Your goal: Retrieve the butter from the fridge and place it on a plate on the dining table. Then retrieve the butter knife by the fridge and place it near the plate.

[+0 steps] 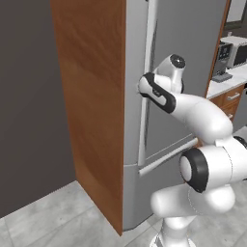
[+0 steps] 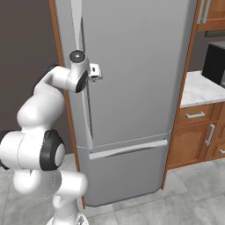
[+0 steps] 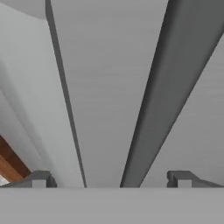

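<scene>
Your gripper [image 3: 109, 179] is standing with its jaws spread wide, gripping nothing, right up against the fridge [image 2: 132, 88]. In the hand view the fingertips [image 3: 39, 179] are flanking the long handle [image 3: 153, 96], though you cannot tell whether they are touching it. From the left base view the arm's wrist is covering the gripper. The arm is reaching forward from the base with the elbow bent, the hand pointing at the fridge's closed upper door. The fridge's top is being cut off.
</scene>
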Tool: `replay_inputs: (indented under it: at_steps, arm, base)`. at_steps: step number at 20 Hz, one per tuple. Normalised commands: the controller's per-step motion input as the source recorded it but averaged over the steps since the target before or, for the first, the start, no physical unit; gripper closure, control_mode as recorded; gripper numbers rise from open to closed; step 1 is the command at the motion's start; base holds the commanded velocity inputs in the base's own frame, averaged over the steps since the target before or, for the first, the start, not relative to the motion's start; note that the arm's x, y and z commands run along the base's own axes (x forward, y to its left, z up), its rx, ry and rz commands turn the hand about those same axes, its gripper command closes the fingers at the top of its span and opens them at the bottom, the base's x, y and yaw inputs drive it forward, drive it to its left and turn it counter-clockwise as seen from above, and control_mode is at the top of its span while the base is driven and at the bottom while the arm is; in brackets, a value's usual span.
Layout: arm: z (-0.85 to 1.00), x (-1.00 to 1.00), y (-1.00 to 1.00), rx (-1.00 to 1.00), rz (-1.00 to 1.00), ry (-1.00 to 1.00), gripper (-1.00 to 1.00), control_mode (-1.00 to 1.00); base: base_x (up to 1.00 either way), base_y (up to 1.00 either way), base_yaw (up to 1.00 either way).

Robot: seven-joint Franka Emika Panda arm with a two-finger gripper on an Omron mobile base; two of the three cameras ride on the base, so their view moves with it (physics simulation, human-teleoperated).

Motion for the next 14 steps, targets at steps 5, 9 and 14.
replay_inputs:
  at_steps: [5,9,14]
  arm:
    - [-0.15,0.25,0.00,0.06,0.09,-0.04,-1.00,-1.00]
    - [-0.18,0.24,0.00,0.07,0.08,-0.04,1.00,-1.00]
    - [-0.07,0.17,0.00,0.01,0.06,-0.04,1.00,-1.00]
  base:
    - [0.00,0.00,0.00]
    - [0.00,0.00,0.00]
    - [0.00,0.00,0.00]
